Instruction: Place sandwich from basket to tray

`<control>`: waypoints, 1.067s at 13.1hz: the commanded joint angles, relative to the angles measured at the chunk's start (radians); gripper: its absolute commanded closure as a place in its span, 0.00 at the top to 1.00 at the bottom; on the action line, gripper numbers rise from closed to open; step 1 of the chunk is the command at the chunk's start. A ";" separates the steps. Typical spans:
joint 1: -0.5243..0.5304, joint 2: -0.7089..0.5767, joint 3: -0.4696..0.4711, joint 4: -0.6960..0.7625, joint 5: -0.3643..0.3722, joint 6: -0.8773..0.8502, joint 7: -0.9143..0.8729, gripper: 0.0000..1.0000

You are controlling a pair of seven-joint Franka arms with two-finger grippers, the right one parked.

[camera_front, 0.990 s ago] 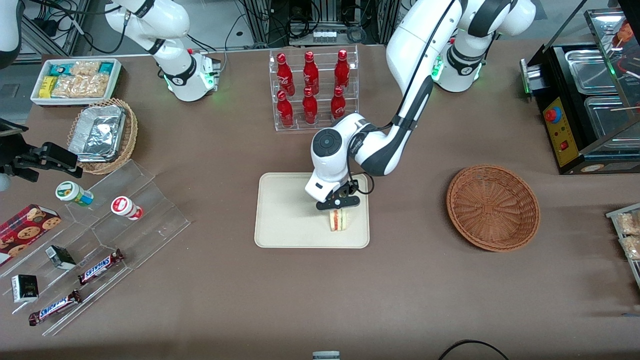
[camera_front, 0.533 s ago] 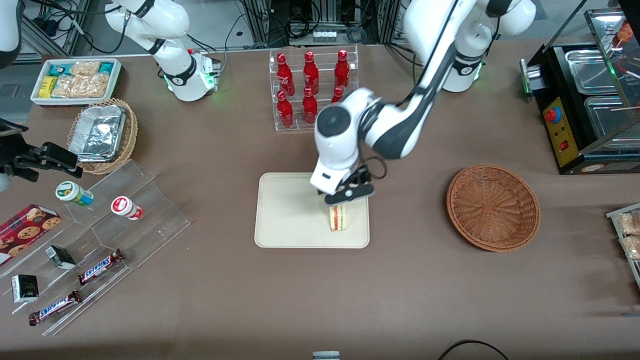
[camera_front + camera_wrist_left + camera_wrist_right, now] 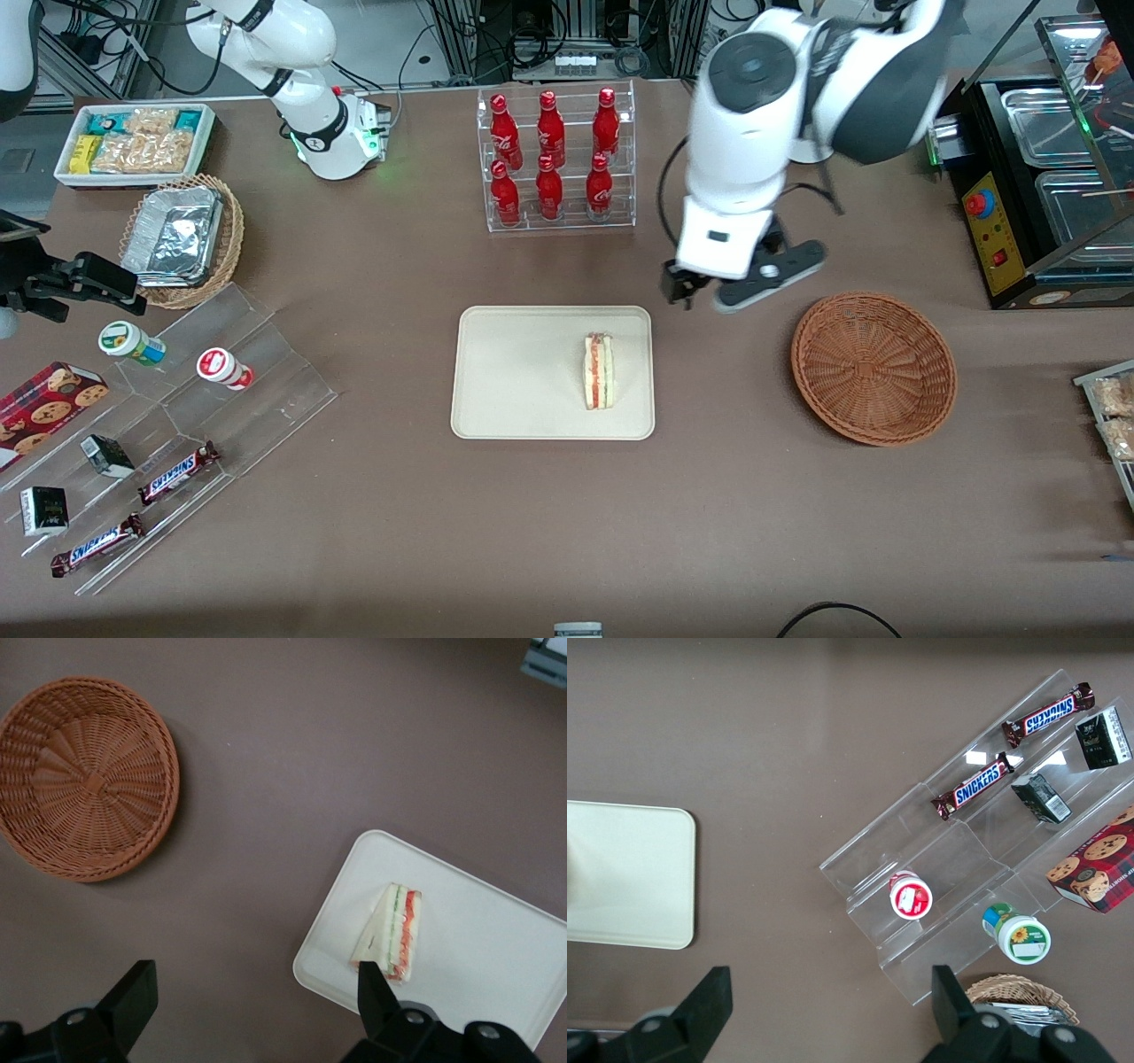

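The sandwich [image 3: 600,371] lies on the tray [image 3: 496,390], basket [image 3: 873,367] empty. The gripper [image 3: 740,285] hangs above the table between them, fingers spread, holding nothing. Best retreat high, clear of both.

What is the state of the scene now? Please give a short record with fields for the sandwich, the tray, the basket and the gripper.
sandwich: lies on the tray, filling stripe facing up, at the end nearer the basket
tray: holds only the sandwich
basket: empty, on the table beside the tray, toward the working arm's end
gripper: open, holds nothing, raised above the table between the tray and the basket
task state: sandwich already placed on the tray
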 commanded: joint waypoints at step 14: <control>0.622 -0.165 -0.105 -0.032 -0.161 -0.249 0.927 1.00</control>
